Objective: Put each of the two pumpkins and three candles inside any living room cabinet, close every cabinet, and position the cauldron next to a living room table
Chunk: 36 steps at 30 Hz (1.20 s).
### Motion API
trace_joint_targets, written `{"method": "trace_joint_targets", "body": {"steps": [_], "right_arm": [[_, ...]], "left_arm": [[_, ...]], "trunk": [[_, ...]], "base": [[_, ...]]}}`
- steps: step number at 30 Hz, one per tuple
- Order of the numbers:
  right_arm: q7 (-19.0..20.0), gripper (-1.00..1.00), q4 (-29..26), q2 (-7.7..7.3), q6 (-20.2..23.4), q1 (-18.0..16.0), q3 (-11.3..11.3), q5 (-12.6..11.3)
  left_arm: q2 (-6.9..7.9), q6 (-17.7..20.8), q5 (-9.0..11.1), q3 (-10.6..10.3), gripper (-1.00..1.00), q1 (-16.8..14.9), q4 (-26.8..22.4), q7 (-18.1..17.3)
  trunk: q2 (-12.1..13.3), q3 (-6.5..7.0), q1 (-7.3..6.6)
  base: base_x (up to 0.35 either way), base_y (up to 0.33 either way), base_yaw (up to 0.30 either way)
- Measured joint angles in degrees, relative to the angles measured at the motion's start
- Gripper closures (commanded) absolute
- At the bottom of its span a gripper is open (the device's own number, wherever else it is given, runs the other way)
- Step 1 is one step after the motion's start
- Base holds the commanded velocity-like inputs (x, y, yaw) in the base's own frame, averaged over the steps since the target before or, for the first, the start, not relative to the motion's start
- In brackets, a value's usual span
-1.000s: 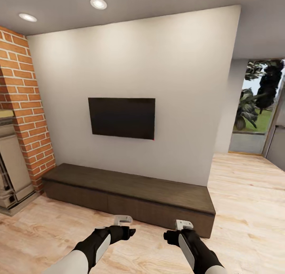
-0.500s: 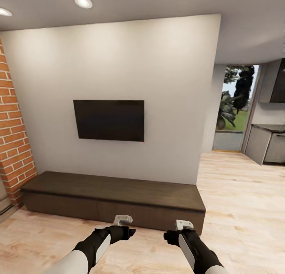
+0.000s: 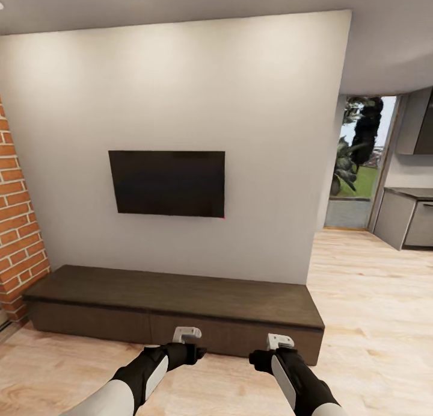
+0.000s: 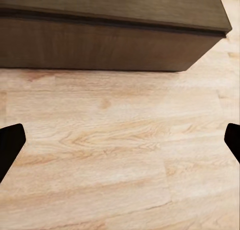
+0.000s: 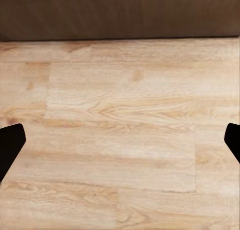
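Cabinet: I see the long low dark-brown wood cabinet right in front of me, against the pale grey wall. Its flat fronts all look shut (I see no gaps). Its top is bare.

Cabinet up close: in the left wrist view the cabinet shows its front and one end corner. In the right wrist view only its dark front runs along the edge.

Floor: the light wooden plank floor lies under both of my arms. It sits between my grippers and the cabinet.

Left gripper: my left gripper hangs low over the floor, just in front of the cabinet. In the left wrist view its black fingertips sit far apart, so it is spread wide and holds nothing.

Right gripper: my right gripper hangs beside the left one, also near the cabinet front. Its black fingertips are far apart too, with only floor between them.

Wall things: a flat black TV screen hangs above the cabinet.

Sides: red brick wall stands at my left. At my right is a tall window with green plants and a grey kitchen counter.
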Motion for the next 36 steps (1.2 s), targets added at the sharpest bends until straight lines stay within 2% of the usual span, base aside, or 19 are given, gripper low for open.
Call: {"method": "trace_joint_targets", "body": {"steps": [12,16,23,36], "right_arm": [[0.00,-1.00,-0.02,0.00,-0.11,0.06,0.04,0.05],[-0.07,-1.00,-0.02,-0.01,-1.51,0.08,0.07,0.09],[-0.13,-1.00,-0.03,-0.01,-2.37,0.09,0.01,0.06],[-0.14,-1.00,-0.03,-0.01,-2.45,0.09,0.00,0.08]], "left_arm": [[-0.02,0.00,0.00,0.00,-1.00,0.00,0.00,0.01],[0.00,0.00,-0.01,0.00,-1.00,0.00,0.00,0.01],[0.03,-0.01,-0.01,0.00,-1.00,0.00,0.01,-0.05],[0.03,-0.01,-0.01,0.00,-1.00,-0.01,0.01,-0.07]], "trunk": [[-0.01,-0.62,0.00],[0.00,-0.65,0.00],[0.00,-0.61,0.02],[0.00,-0.15,0.03]], "base": [[0.330,0.011,-0.034],[0.294,0.001,-0.003],[0.070,0.000,-0.052],[0.005,0.000,-0.240]]}}
